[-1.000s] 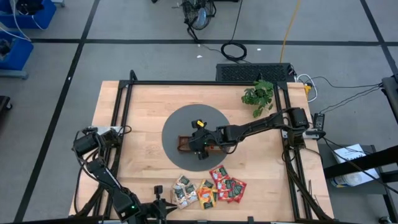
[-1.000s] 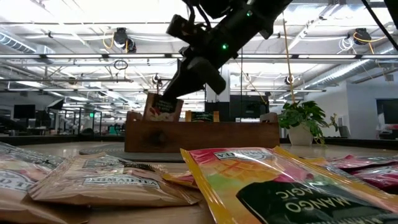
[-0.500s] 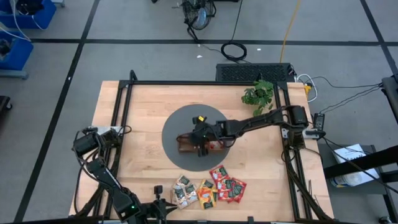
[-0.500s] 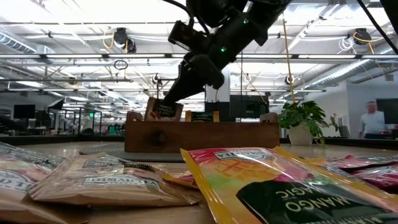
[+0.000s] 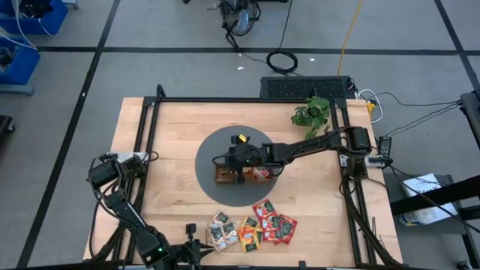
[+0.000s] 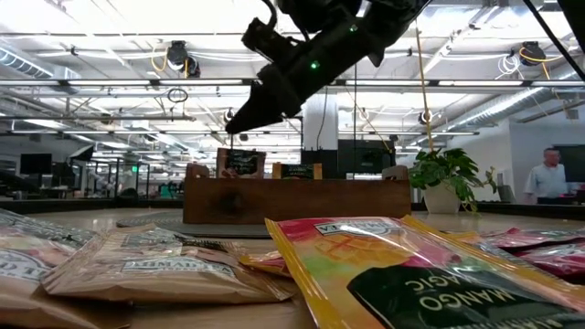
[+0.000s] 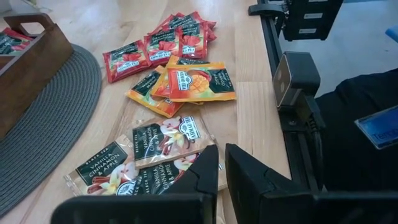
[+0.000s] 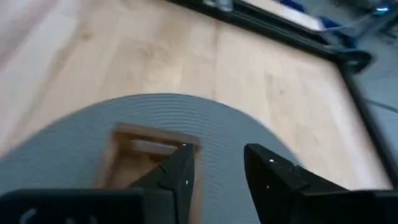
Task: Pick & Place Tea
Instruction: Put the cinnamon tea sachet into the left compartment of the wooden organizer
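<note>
Tea sachets (image 5: pixel 251 229), flat glossy squares, cluster at worktop's front edge; right gripper (image 5: pixel 225 161) open, empty, above wooden tray (image 5: pixel 244 174) on round grey mat (image 5: pixel 206 169).

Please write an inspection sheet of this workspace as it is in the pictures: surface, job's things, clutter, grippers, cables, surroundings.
Surface: wooden table with a round grey mat.
Job's things: tea sachets lie loose near the front edge; some stand in the wooden tray on the mat.
Clutter: small potted plant at the far right corner.
Grippers: right gripper above the tray's left end, jaws open, empty; left gripper parked by the front edge.
Cables: bundles beside the table on the right.
Surroundings: a person stands far behind.
</note>
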